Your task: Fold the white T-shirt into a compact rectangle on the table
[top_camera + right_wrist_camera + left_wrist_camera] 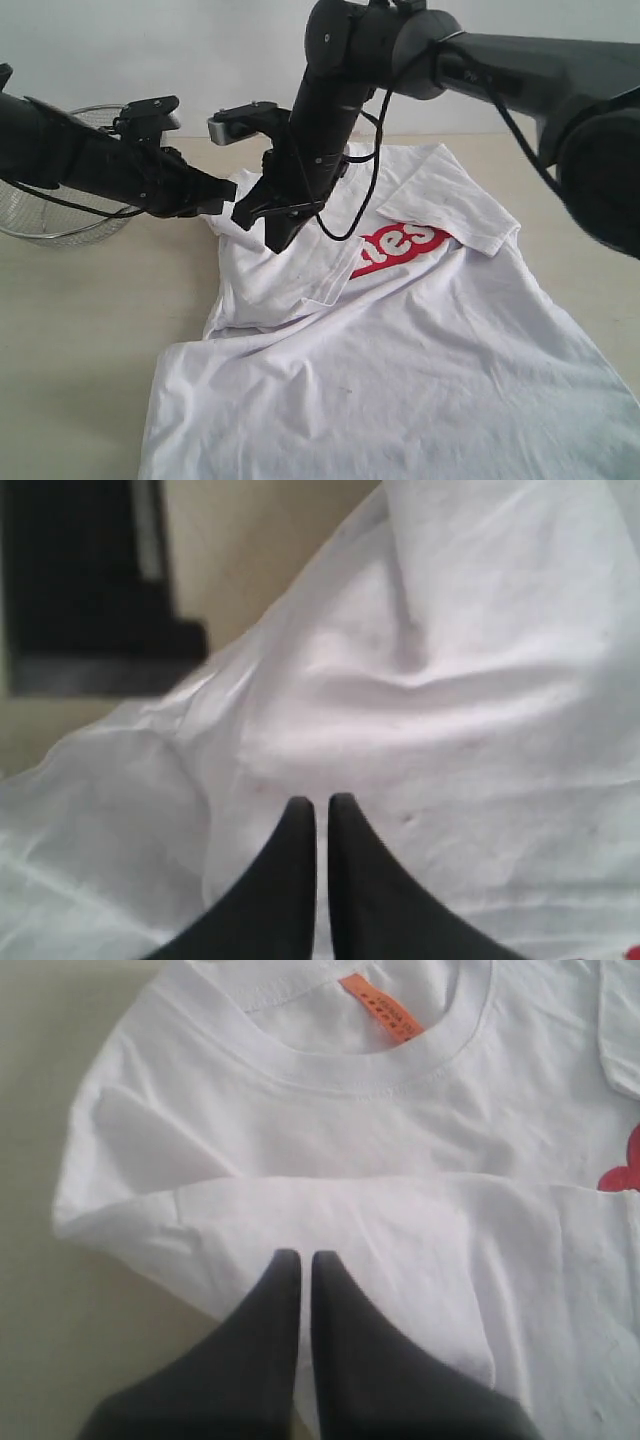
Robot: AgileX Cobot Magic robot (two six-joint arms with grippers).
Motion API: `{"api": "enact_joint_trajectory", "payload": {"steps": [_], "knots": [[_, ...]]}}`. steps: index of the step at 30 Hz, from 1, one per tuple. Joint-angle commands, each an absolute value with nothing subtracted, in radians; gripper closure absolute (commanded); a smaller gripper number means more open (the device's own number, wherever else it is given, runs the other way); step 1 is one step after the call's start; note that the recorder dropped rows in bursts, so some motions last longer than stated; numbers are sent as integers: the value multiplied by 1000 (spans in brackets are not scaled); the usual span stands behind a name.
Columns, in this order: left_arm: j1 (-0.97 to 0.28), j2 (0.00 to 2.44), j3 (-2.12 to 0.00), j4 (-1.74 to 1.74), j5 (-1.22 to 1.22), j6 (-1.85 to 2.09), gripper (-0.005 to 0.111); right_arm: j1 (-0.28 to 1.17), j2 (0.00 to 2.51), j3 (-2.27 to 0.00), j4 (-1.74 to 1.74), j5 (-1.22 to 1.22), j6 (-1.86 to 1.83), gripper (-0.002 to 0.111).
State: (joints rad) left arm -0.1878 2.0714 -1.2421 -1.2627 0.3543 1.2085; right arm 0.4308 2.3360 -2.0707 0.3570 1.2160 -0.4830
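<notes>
1. White cotton is covering much of the pale beige table (70, 340). The white T-shirt (400, 350) is lying chest-up with its hem towards the exterior camera, and both sleeves are turned inward over the chest, so the red lettering (400, 248) is partly hidden.
2. The left gripper (300, 1257) is hanging over the folded sleeve on its own side, near the ribbed collar (400, 1065) and orange tag (380, 1005). Its jaws are pressing together with only a sliver between them, and no cloth is showing in that gap.
3. The right gripper (320, 802) is reaching across the middle, tips pointing down over the rumpled fold close to the left gripper. Its jaws are likewise drawn together, gripping nothing that I can see.
4. The right arm is moving, probably because the sleeve folds look done. The lengthwise folds are not yet made, and the lower body is spreading wide and wrinkled.
5. The tabletop is looking matte. A round wire-mesh basket (40, 215) is standing at the far left behind the left arm, and a plain pale wall is closing off the back.
</notes>
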Motion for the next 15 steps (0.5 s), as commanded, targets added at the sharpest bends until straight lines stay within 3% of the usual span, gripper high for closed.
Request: {"api": "enact_joint_trajectory", "payload": {"steps": [1,4,7,9,15], "knots": [[-185,2073,-1250,-1257,324,1203,102,431,2239,-1931,406,1195,-536,109],[-185,2094,-1280,-1237,320,1203,102,452,2190,-1761,467,1103,-636,109],[-185,2144,-1345,-1237,355,1184,102,492,2103,-1508,469,684,-711,109],[-185,2162,-1371,-1237,368,1173,102,500,2083,-1426,484,528,-712,109],[-185,2172,-1390,-1235,399,1162,102,500,2142,-1406,574,492,-713,109]]}}
